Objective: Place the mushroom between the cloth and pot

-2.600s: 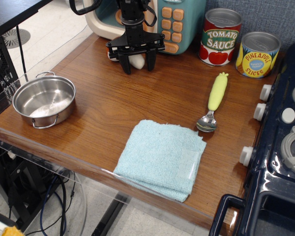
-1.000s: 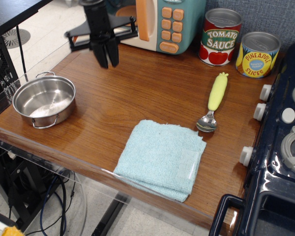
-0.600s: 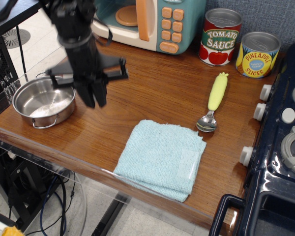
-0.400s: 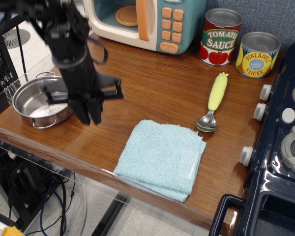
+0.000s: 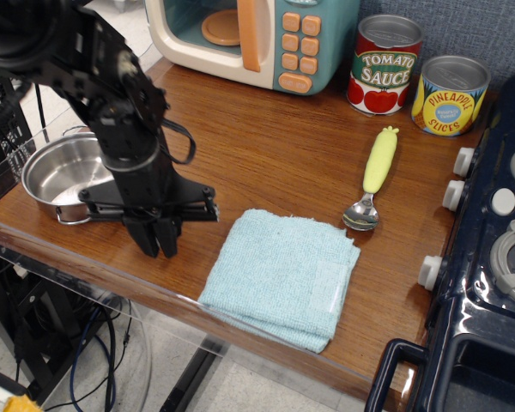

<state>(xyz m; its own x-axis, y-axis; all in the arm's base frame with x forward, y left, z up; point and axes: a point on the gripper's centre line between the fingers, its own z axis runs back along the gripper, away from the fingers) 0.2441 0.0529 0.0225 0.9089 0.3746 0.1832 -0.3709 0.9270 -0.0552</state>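
Looking down at the wooden counter (image 5: 266,163), we see the gripper (image 5: 158,245) lowered between the pot (image 5: 56,172) and the cloth (image 5: 283,275), fingertips at the surface. Its jaws stand close together; we cannot tell whether they clamp anything, and we cannot see the mushroom. The pot sits at the left edge, partly behind the arm. The cloth lies flat near the front edge.

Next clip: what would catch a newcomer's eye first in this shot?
The black robot arm, its gripper pointing down at the wooden counter's front edge, between the steel pot on the left and the light blue cloth. Next, the bright tomato sauce can and pineapple can at the back right.
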